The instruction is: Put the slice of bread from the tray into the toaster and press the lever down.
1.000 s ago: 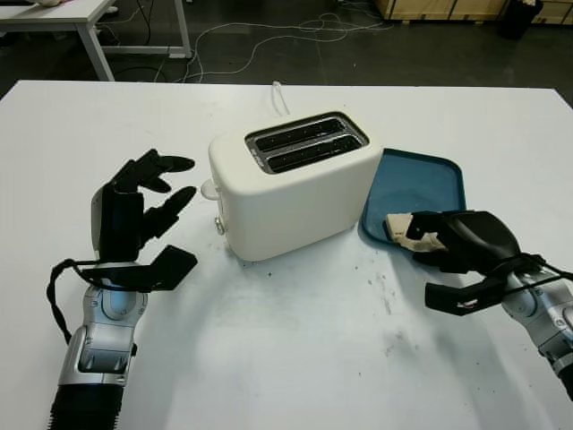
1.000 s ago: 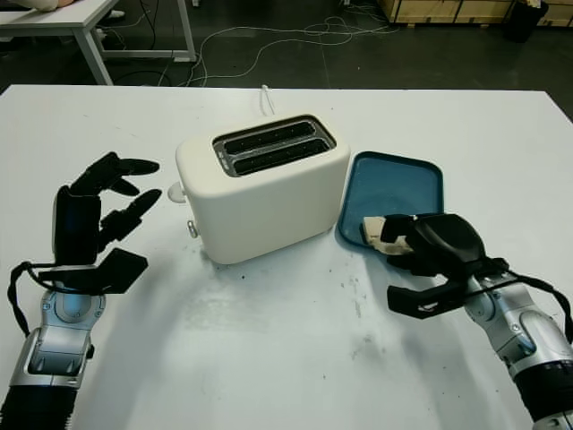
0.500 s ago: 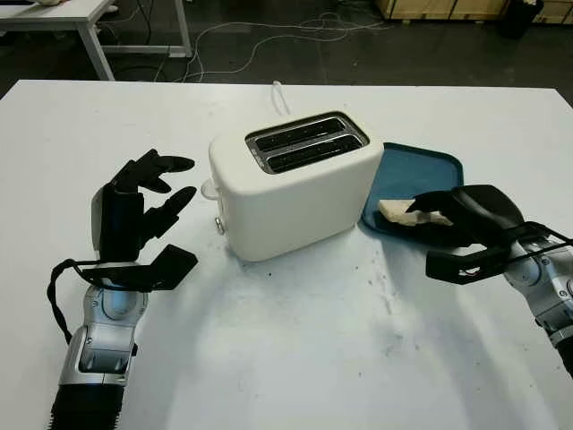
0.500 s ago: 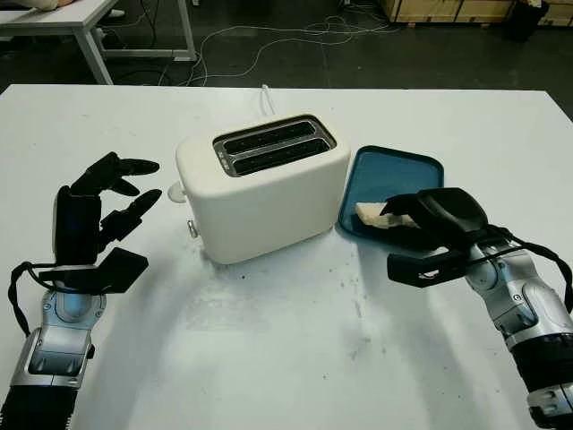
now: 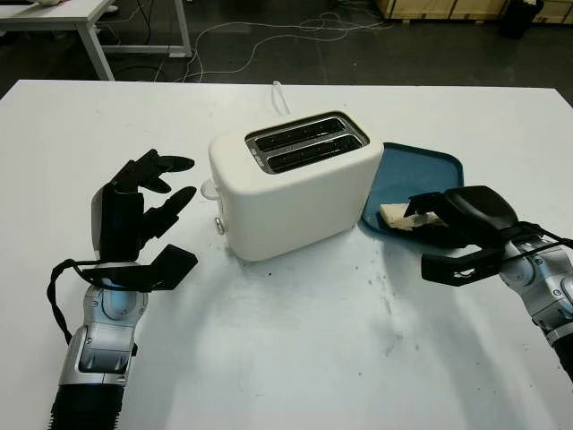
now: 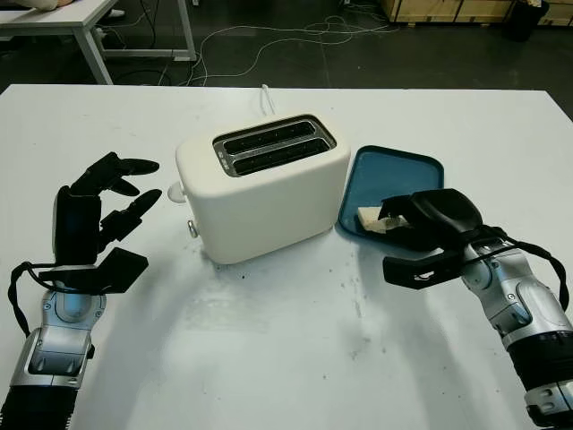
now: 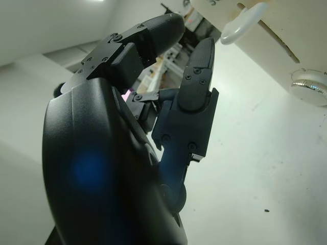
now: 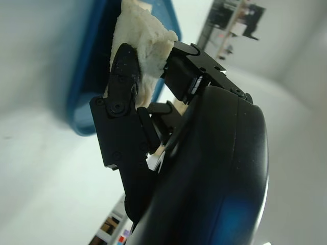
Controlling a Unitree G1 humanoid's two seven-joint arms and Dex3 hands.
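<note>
Pale bread slice (image 5: 397,215), half hidden, is clamped in your right hand's (image 5: 461,228) fingers (image 8: 122,71) above the tray (image 5: 430,184); your left hand (image 5: 134,210) is released, empty.

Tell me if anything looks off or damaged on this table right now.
The bread slice in the right hand over the blue tray looks ragged and torn at its edges. Dark specks dirty the table in front of the toaster. The left hand is open, beside the toaster.

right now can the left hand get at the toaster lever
Probably yes. The left hand is open beside the toaster, and nothing stands between it and the lever on that end.
</note>
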